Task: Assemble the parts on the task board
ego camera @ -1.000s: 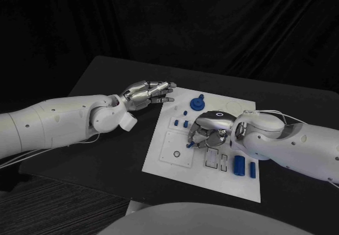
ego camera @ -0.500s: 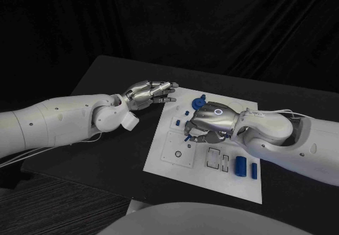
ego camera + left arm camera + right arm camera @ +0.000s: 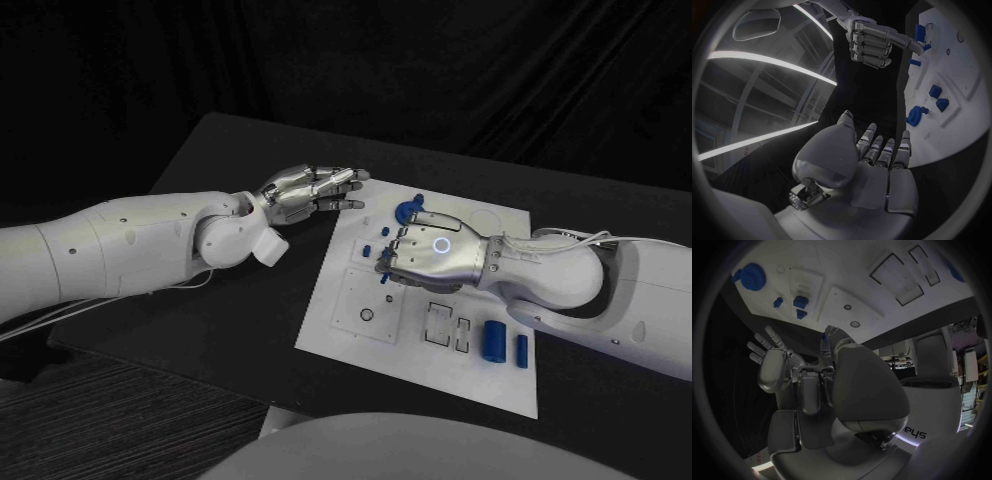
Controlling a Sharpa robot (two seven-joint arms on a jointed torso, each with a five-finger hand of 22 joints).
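On the left, the left robot hand hovers above the black bench just beside the far left corner of the task board; its fingers lie straight, close together and empty, which the left wrist view confirms, so it seems to be waiting rather than working; next, on the board's left half, a square plate with a small ring carries nothing blue, and beyond it two small blue parts stand near the far left edge; in the middle, the right robot hand hangs palm-down over the board with fingers curled under; the right wrist view shows a thin blue part at the fingertips, apparently pinched, though the exact grip is hard to make out; just beyond that hand, the round blue knob part stands on the board's far side; nearer the robot, two rectangular slots look unfilled; further right, two oblong blue parts lie loose on the board, side by side and apart from the slots; judging from this, the assembly is at an early to middle stage: perhaps a few pieces are seated at the far end, one is in hand, and the slots and the loose parts remain to be dealt with.
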